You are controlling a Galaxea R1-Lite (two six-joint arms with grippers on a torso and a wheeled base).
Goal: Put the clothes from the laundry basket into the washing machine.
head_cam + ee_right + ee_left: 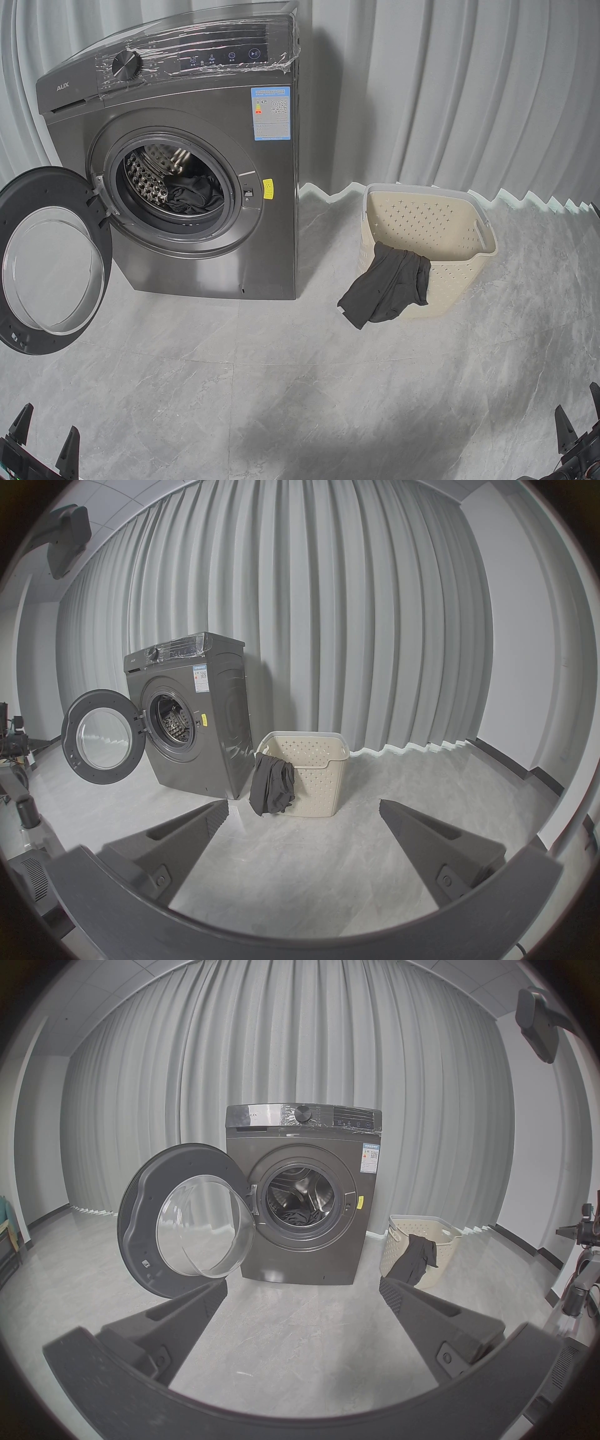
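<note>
Your left gripper (299,1288) and right gripper (303,808) gape wide, empty; a dark garment (387,287) drapes over the laundry basket (437,220) rim.

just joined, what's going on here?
Laundry loading, partway done. The washer has its door swung wide open, and one dark garment lies in the drum. A second garment hangs over the front rim of the basket, which stands beside the washer. The left gripper and right gripper are both open and empty, held low, well short of either.
</note>
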